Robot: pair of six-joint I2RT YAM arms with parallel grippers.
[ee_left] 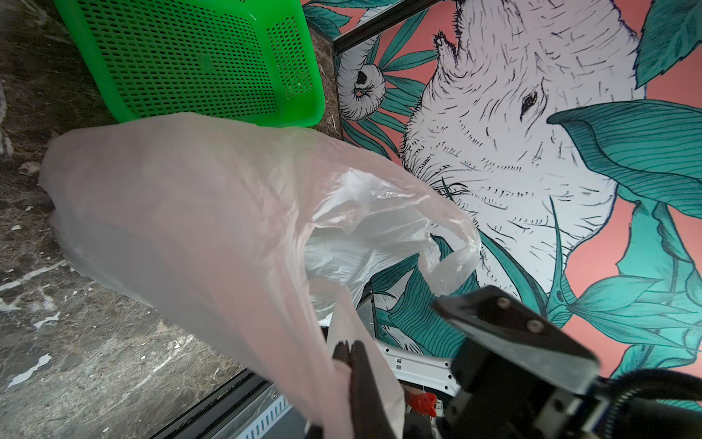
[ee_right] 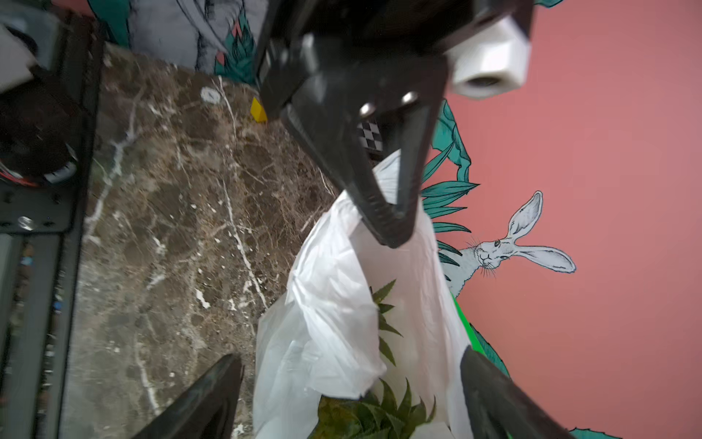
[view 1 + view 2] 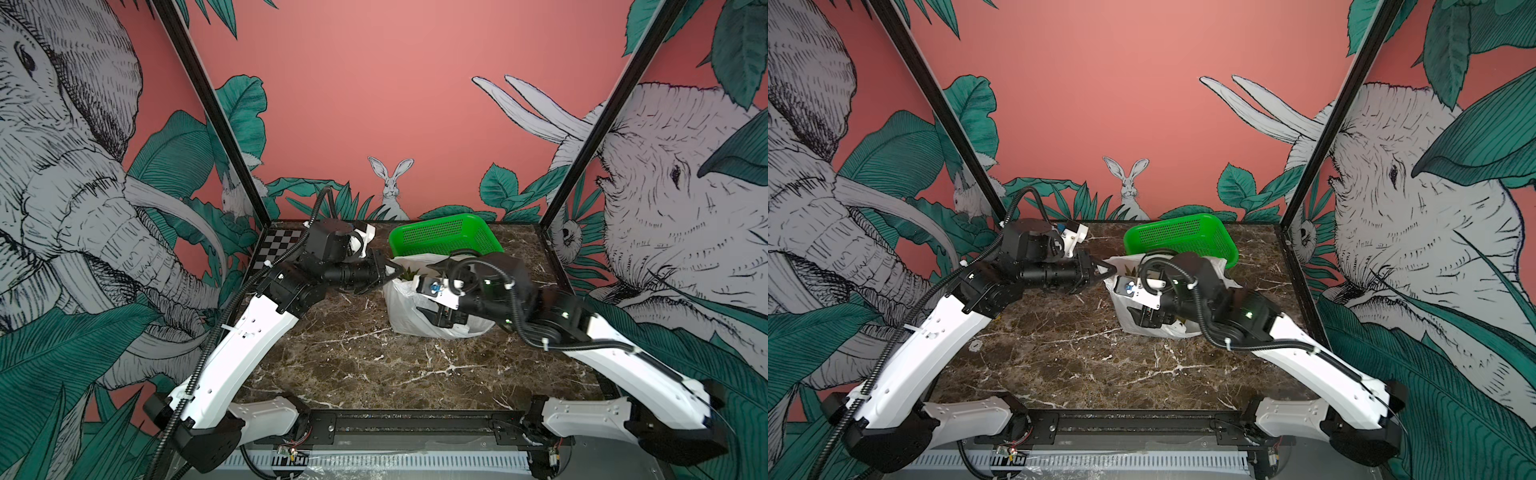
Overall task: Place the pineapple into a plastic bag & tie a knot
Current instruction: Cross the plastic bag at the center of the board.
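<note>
- On the far half of the brown marble desk point(image 3: 353, 365), the plastic bag point(image 3: 405, 309) stands slumped, white and crinkly, with its mouth open at the top.
- Just behind the bag, a green basket point(image 3: 444, 235) of perforated plastic sits flat on the desk.
- Inside the bag lies the pineapple point(image 2: 383, 412). Its spiky green crown leaves show through the open mouth, and a few leaf tips are also visible in a top view point(image 3: 409, 273).
- Reaching in from the left side, the left claw point(image 3: 398, 271) is clenched on the bag's upper edge. Its two dark tips meet with thin white plastic pinched between them.
- The right wrist view shows this grip close up: the left claw point(image 2: 393, 232) is closed to a point and the bag hangs down from it.
- In the left wrist view, the plastic stretches away from the closed tips point(image 1: 347, 351) as a wide cloudy sheet. One handle loop point(image 1: 452, 266) curls loose beyond it, held by nothing.
- The right claw point(image 2: 349, 355) is spread wide and grasps nothing. Its two dark fingers point(image 2: 205, 399) stand far apart on either side of the bag's mouth, with the pineapple crown between them.
- In both top views, the right claw point(image 3: 1148, 318) is high up at the open mouth of the bag. Whether it touches the plastic cannot be told.
</note>
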